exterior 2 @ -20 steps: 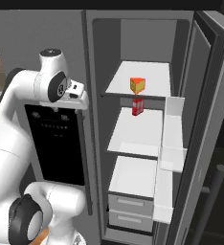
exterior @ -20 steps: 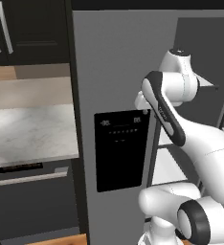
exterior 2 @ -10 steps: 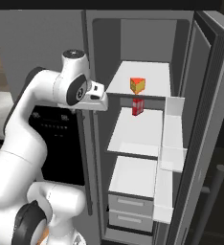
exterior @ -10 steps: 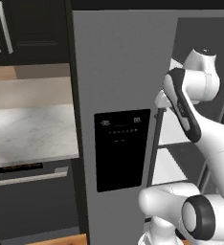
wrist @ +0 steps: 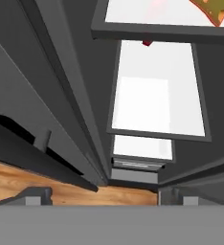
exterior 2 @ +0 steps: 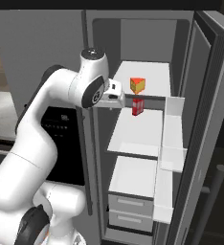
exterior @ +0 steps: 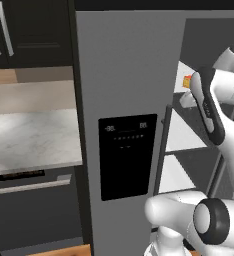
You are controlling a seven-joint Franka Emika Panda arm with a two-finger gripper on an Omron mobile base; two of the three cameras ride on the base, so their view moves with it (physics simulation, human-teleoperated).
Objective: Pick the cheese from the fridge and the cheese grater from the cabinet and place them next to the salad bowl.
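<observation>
The cheese sits on the top shelf of the open fridge, a small orange wedge with its yellow face turned out; in my hand view its corner pokes in at about one o'clock. Just below it, on the next shelf down, stands a small red upright box, which I should leave alone. What has changed over the last second is me: my arm has swung from in front of the closed door with the black panel across to the open compartment, and my fingers now hang at the shelf's front left edge, at about nine o'clock from the cheese and near it but not touching. I cannot tell whether my fingers are apart or together, since only their bases show at the bottom of the hand view; they hold nothing. I judge the reach as well begun but the grasp not yet made: I need to go a little farther in and right, staying above the shelf lip. The open door stands clear on the right.
</observation>
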